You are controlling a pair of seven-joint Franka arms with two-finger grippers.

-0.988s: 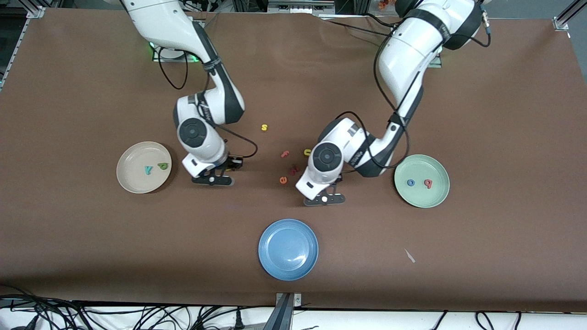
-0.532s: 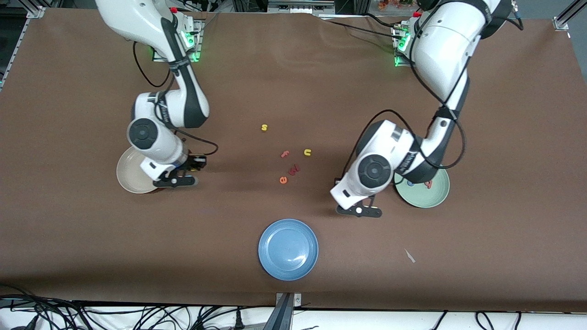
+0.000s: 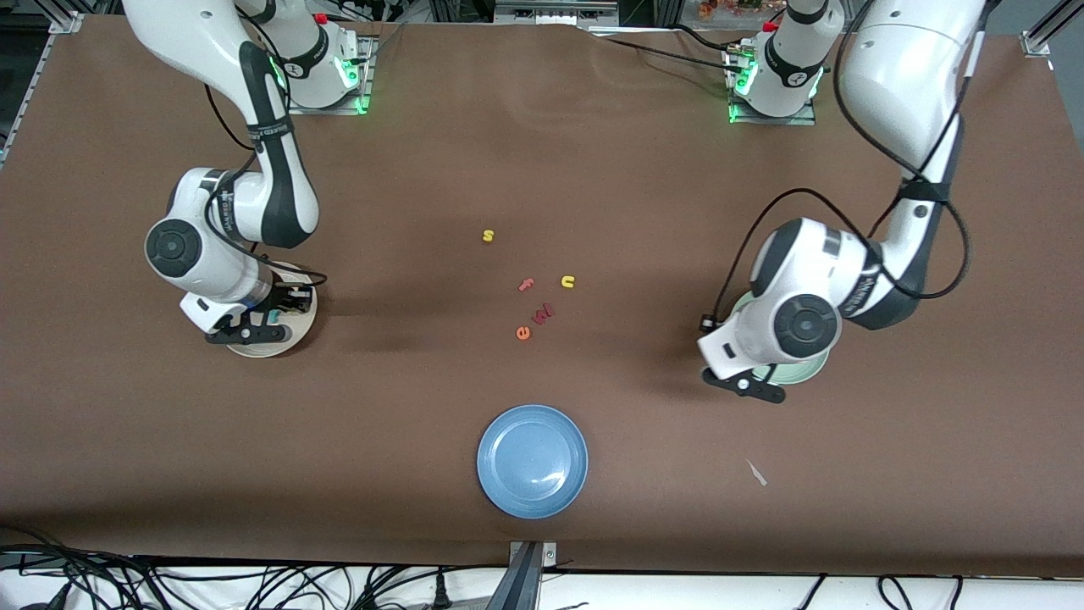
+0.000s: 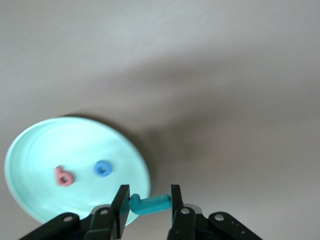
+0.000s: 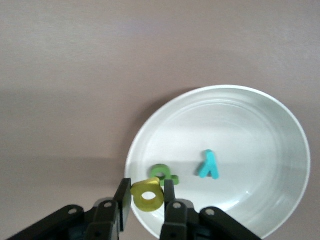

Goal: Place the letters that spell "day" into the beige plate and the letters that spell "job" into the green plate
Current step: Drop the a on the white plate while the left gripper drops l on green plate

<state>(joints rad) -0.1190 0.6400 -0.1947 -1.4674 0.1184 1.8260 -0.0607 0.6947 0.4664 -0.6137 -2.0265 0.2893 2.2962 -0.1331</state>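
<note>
My right gripper [image 5: 146,196] is shut on a yellow round-bowled letter [image 5: 146,195] and hangs over the rim of the beige plate [image 5: 250,125]. In that plate lie an olive-green letter [image 5: 164,174] and a teal "y" [image 5: 208,165]. My left gripper [image 4: 147,204] is shut on a teal "j" [image 4: 149,204] over the edge of the green plate [image 4: 40,150]. That plate holds a pinkish-red "b" [image 4: 63,176] and a blue "o" [image 4: 102,168]. In the front view the right gripper [image 3: 251,329] covers most of the beige plate [image 3: 298,326], and the left gripper [image 3: 749,383] covers most of the green plate [image 3: 803,371].
A blue plate [image 3: 532,460] sits near the front camera at mid-table. Loose letters lie in the middle: a yellow "s" [image 3: 488,235], a salmon "f" [image 3: 526,285], a yellow "u" [image 3: 567,281], a red letter [image 3: 543,313] and an orange "e" [image 3: 522,333]. A white scrap [image 3: 756,473] lies nearer the camera.
Both arms swung outward from the middle of the table, the right gripper to the beige plate and the left gripper to the green plate, each carrying its letter.
</note>
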